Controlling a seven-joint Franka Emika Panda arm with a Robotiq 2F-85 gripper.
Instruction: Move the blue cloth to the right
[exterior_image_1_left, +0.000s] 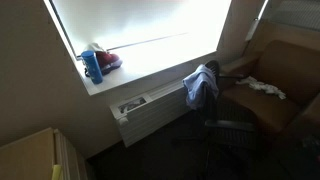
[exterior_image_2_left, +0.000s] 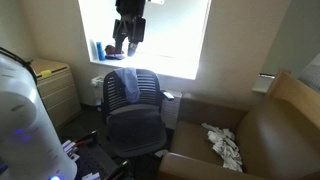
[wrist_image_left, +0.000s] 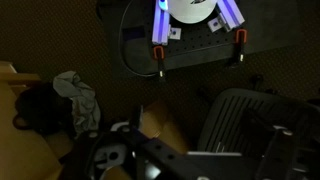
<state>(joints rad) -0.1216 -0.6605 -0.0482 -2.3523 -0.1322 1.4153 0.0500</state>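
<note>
- The blue cloth (exterior_image_2_left: 124, 85) is draped over the top of the office chair's (exterior_image_2_left: 135, 130) backrest, as shown in both exterior views.
- It is judged to be light, soft and limp. It would best be pinched at the bunched fold on the backrest's top edge.
- Its long axis hangs vertically, with the ends pointing to the floor.
- The gripper (exterior_image_2_left: 128, 45) is held above the chair, apart from the cloth. In the wrist view its fingers (wrist_image_left: 157, 62) are spread wide, with nothing between them.
- To the right, a white cloth (exterior_image_2_left: 224, 146) is seen lying on a brown armchair (exterior_image_2_left: 270, 135).
</note>
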